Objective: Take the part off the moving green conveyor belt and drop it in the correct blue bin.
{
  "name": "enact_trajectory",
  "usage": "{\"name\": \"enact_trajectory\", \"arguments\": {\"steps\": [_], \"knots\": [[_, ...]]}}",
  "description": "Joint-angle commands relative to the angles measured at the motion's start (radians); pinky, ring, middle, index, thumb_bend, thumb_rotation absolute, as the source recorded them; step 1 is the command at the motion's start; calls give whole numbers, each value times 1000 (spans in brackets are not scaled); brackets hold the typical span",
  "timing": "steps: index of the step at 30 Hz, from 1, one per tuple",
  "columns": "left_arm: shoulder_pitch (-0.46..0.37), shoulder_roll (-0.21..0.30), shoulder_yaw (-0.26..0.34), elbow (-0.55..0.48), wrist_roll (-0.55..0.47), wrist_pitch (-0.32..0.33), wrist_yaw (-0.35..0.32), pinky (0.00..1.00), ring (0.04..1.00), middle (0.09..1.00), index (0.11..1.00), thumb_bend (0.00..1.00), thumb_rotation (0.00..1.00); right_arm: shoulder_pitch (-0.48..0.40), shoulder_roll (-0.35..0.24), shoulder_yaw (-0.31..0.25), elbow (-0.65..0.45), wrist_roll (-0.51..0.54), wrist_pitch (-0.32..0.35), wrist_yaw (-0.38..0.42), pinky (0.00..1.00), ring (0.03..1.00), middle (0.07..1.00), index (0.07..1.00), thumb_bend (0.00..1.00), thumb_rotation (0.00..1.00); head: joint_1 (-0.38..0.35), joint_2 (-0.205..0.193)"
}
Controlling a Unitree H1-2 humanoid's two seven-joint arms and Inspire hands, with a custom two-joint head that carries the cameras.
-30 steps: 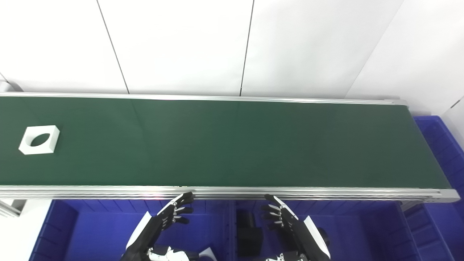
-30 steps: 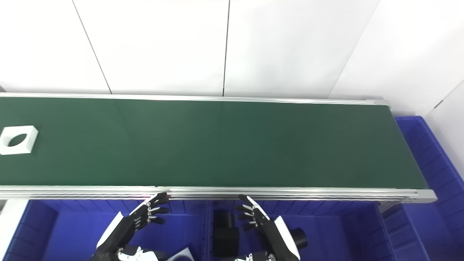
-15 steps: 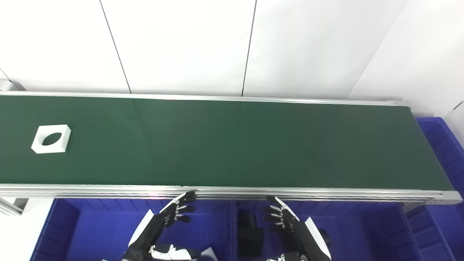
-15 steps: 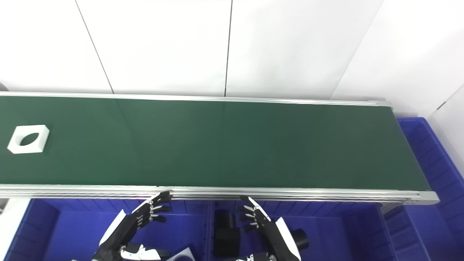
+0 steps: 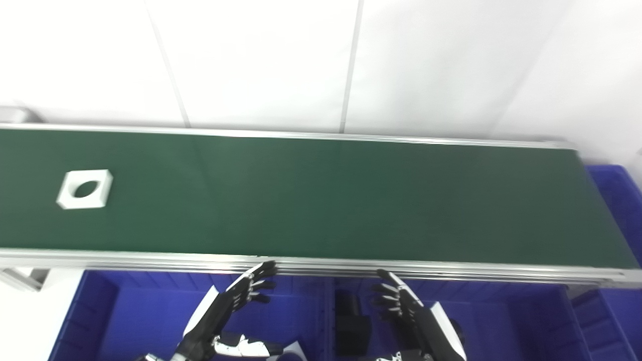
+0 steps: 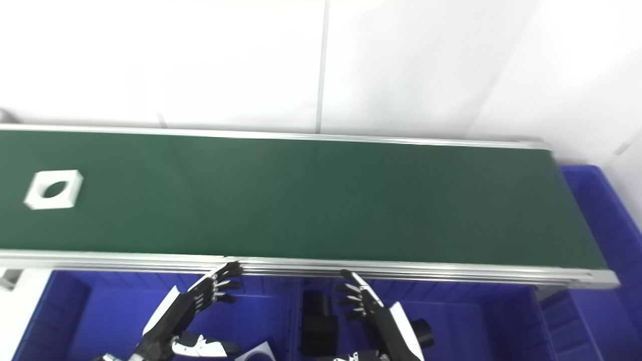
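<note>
White square part [image 5: 84,189] flat on belt [image 5: 321,200], 9 o'clock, hole up. Left hand [image 5: 241,296], right hand [image 5: 401,308] at 6 o'clock over bins [image 5: 140,316], fingers spread, empty.

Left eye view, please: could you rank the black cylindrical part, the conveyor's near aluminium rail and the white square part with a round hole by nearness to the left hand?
From the left hand:
1. Near aluminium rail, just above.
2. Black cylindrical part, rightward in the bin.
3. White square part with a round hole, far left on the belt.

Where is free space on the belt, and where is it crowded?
The belt is bare from the white part at its left to its right end. The blue bin under the right hand holds a few black parts.
</note>
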Motion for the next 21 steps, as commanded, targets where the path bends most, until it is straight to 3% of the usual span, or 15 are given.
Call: {"name": "enact_trajectory", "arguments": {"steps": [1,5,15,21], "knots": [[-22,18,19,-43,-1,-25,20,654,765,829,854,970,317,0,-2,-7,-23,4,-35,-3,689,807,880,952,787,17,0,-3],[-37,17,48,-58,-54,-25,-25,664,783,838,856,972,292,2,0,-8,-19,0,-42,-8,674,813,892,953,778,10,0,-9],[-44,1,106,-147,-74,-25,-91,650,801,865,862,943,243,-1,6,-9,-15,-6,-49,-16,660,792,870,942,782,0,-1,-11],[-8,-40,136,-210,-115,-25,-131,657,785,862,862,940,250,0,10,-10,-18,1,-44,-15,652,783,869,941,782,7,-15,-4]]}}
